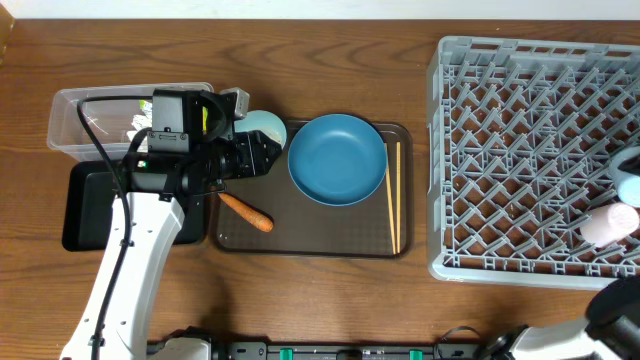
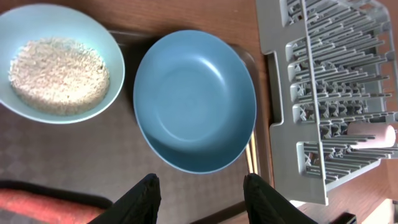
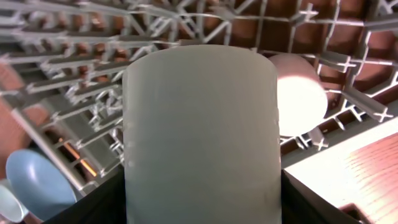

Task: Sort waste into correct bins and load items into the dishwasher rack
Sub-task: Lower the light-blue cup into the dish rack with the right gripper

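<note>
brown tray point(image 1: 320, 232); chopsticks point(image 1: 393, 195) front-to-back beside dish point(image 1: 337, 158)

Left arm point(image 1: 130, 260): a long white tubular link, capped by chunky black joint housings. Above the wrist, a boxy black camera module point(image 1: 172, 118) with a matte face, a pale grey bracket at one corner and a small green glow beside it. Thin black cable point(image 1: 95, 140) looped loosely from the housing along the white link. Left claw point(image 2: 202, 190) all black, with two ridged, angular fingers point(image 2: 142, 200) (glossy enough for a faint sheen on the edges). Right arm point(image 1: 612, 305) in the same scheme: white link, rounded black joint. Between the two arms, black base hardware point(image 1: 285, 352) with small green fittings.
</note>
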`<state>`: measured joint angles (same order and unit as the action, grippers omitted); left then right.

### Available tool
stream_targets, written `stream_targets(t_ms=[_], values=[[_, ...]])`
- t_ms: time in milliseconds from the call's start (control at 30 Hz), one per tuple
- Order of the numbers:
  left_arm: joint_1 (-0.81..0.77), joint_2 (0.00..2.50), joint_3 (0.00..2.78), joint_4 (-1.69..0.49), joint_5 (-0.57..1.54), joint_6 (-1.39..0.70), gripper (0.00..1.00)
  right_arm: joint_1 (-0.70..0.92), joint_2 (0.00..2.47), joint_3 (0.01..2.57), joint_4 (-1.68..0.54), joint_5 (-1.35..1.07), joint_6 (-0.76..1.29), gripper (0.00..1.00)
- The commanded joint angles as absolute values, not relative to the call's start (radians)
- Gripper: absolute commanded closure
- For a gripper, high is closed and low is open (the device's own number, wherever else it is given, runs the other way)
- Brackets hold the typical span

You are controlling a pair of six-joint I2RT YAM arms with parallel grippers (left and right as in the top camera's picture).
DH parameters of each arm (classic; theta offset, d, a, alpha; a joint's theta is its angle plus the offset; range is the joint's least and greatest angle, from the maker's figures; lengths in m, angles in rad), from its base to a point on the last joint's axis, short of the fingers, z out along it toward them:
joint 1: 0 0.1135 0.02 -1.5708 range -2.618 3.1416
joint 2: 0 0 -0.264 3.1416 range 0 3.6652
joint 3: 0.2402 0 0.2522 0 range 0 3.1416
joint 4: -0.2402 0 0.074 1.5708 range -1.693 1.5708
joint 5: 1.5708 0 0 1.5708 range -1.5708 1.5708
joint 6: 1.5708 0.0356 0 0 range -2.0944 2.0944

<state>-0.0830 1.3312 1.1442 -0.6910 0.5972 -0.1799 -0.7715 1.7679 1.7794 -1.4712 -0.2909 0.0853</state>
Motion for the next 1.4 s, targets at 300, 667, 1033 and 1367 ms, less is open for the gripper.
stream_targets(t_ms=[300,667,1033,1367], values=[[-0.080,1.322,1.155,-0.766,0.552,-0.115,0.54,-0.871,1.912,1.793,-1.344,-0.400,0.260,0.66],[-0.080,1.322,1.155,-0.766,0.552,-0.112,0.54,-0.881,1.919,1.785,-1.332,-0.329,0.303,0.64],[-0.080,1.322,1.155,-0.767,0.552,-0.108,0.54,-0.881,1.943,1.769,-1.347,-0.280,0.310,0.62],[-0.080,1.322,1.155,-0.766,0.552,-0.108,0.54,-0.881,1.986,1.769,-1.330,-0.281,0.310,0.01]])
